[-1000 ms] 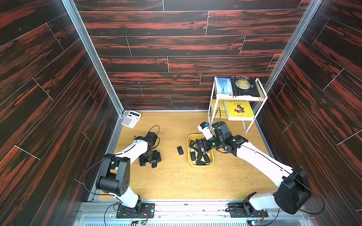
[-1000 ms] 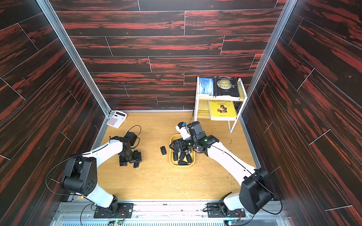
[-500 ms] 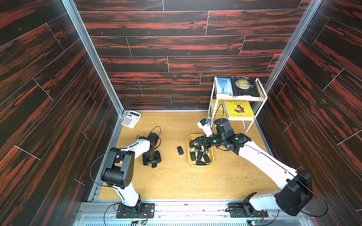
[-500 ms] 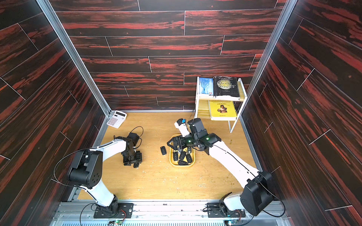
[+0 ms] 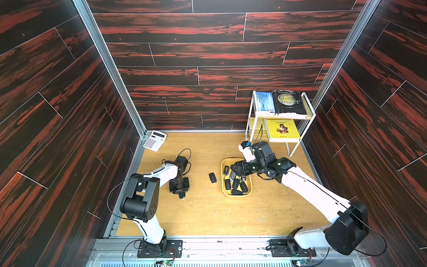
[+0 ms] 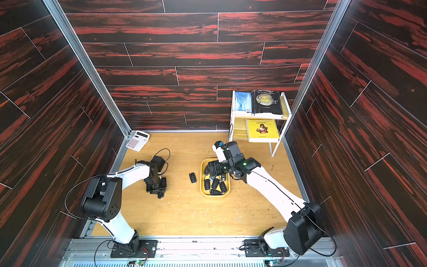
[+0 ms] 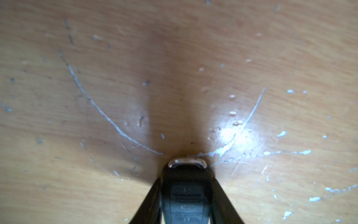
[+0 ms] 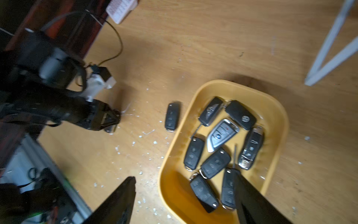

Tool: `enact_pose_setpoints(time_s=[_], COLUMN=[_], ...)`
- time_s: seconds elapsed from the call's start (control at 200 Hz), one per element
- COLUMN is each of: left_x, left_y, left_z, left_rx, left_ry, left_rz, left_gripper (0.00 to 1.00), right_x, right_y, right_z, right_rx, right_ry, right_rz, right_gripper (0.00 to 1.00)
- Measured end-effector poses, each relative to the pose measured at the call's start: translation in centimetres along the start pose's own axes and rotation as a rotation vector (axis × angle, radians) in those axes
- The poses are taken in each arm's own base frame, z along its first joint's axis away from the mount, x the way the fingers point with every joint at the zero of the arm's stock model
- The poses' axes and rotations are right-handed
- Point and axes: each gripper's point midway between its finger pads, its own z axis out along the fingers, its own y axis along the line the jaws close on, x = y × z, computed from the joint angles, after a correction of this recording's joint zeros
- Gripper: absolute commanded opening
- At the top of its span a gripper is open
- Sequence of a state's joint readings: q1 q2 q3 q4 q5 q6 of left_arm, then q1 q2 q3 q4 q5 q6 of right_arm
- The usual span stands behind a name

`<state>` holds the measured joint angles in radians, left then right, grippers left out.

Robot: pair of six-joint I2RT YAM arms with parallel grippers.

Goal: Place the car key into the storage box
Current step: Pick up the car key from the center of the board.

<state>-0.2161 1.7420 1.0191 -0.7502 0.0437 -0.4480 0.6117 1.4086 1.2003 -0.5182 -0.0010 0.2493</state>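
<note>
A black car key (image 7: 186, 194) with a chrome loop lies on the wooden table. My left gripper (image 7: 186, 180) is shut on it, one finger pressed against each side. In both top views this gripper (image 5: 181, 191) points down at the table left of centre, and the key's end (image 6: 160, 195) sticks out below it. The storage box (image 5: 238, 196) is a shallow yellow tray with several key fobs in it. My right gripper (image 8: 186, 186) hangs open over its far end, with nothing between its fingers. A second black key (image 5: 212, 177) lies on the table just left of the box.
A white calculator (image 5: 154, 140) sits in the back left corner. A white wire shelf rack (image 5: 280, 115) with books stands at the back right. Dark wood-pattern walls close in three sides. White flecks and scratches mark the table.
My left gripper has shut on the key on the table, and its arm has swung in closer. The right gripper has narrowed a little above the box.
</note>
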Motion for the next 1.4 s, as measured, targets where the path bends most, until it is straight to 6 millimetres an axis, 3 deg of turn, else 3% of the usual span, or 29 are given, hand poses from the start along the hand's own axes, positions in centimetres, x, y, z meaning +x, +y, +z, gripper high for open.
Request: enact_pose_setpoints(time_s=[0.08, 0.286, 0.446, 0.606, 0.797, 0.887, 1.002, 1.147, 1.403], left_x=[0.0, -0.3, -1.0, -1.8, -3.3, -3.2, -2.5, -1.6, -0.5], left_y=[0.0, -0.4, -1.3, -2.6, -5.4, -6.5, -8.0, -10.3, -14.3], left_z=[-0.1, -0.6, -3.5, -8.6, -17.6, -21.5, -24.8, -25.7, -23.9], left_rx=[0.0, 0.027, 0.09, 0.191, 0.362, 0.441, 0.528, 0.587, 0.62], left_ry=[-0.001, -0.026, -0.117, -0.258, -0.474, -0.558, -0.613, -0.601, -0.519], left_rz=[0.003, 0.016, 0.039, 0.078, 0.153, 0.19, 0.237, 0.31, 0.408], left_gripper=[0.13, 0.12, 0.13, 0.16, 0.21, 0.21, 0.21, 0.22, 0.21], right_x=[0.6, 3.2, 4.8, 4.7, 4.9, 5.5, 6.2, 7.0, 9.1], right_y=[-1.7, -5.3, -7.0, -7.9, -8.5, -8.9, -9.3, -9.7, -9.9], right_z=[0.5, 2.3, 2.8, 2.9, 3.1, 3.3, 3.5, 3.8, 5.3], right_rx=[0.085, 0.243, 0.286, 0.289, 0.277, 0.275, 0.272, 0.263, 0.234], right_ry=[0.015, 0.086, 0.12, 0.111, 0.107, 0.118, 0.132, 0.144, 0.192], right_rz=[0.006, 0.022, 0.059, 0.095, 0.125, 0.138, 0.157, 0.172, 0.195], right_gripper=[0.79, 0.79, 0.77, 0.7, 0.58, 0.51, 0.49, 0.47, 0.37])
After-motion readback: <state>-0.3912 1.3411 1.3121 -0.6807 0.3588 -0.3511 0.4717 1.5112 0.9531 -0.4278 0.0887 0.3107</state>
